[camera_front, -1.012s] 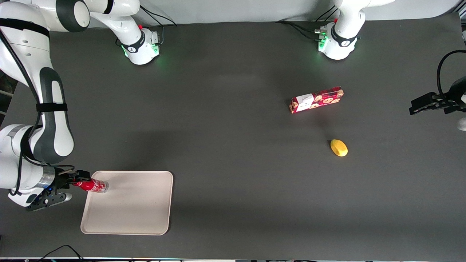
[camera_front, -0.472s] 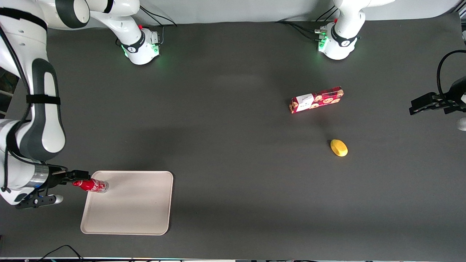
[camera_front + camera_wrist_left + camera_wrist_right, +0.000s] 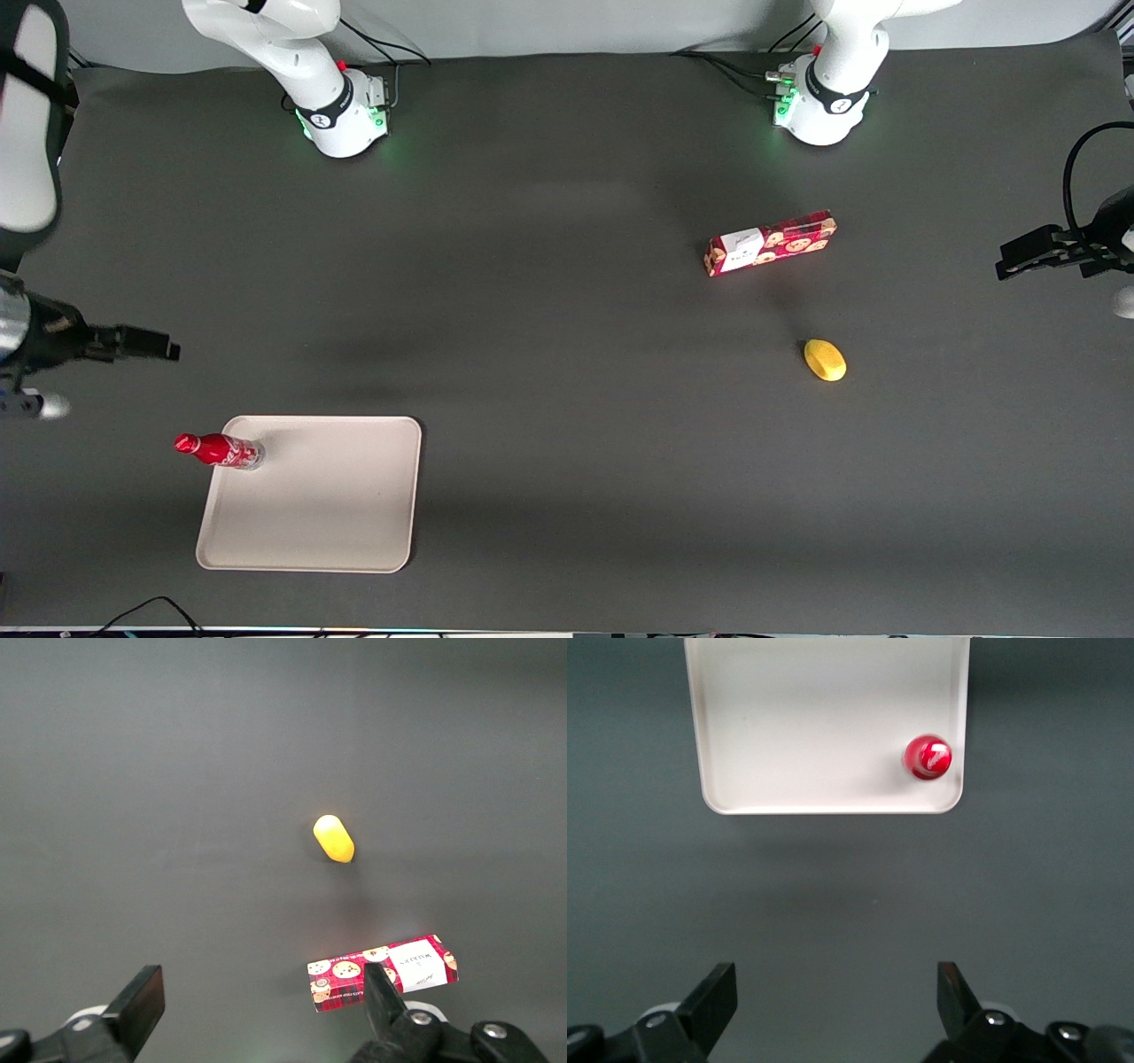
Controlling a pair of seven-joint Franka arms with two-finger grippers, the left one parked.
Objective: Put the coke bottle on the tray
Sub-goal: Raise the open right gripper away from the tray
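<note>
Gripper (image 3: 164, 346) hangs released and empty near the tabletop's working-arm edge, farther from the front camera than the tray (image 3: 337, 523); I note the gripper points nearly straight down, fingers toward the tabletop. Coke bottle (image 3: 219, 450) stands upright in the tray's corner. From the right wrist view, the gripper (image 3: 837, 1001) has both fingers spread over bare tabletop (image 3: 850, 904), with the coke bottle (image 3: 928, 757) inside the tray (image 3: 718, 802) rim. I judge placement complete; only retreat remains.
</note>
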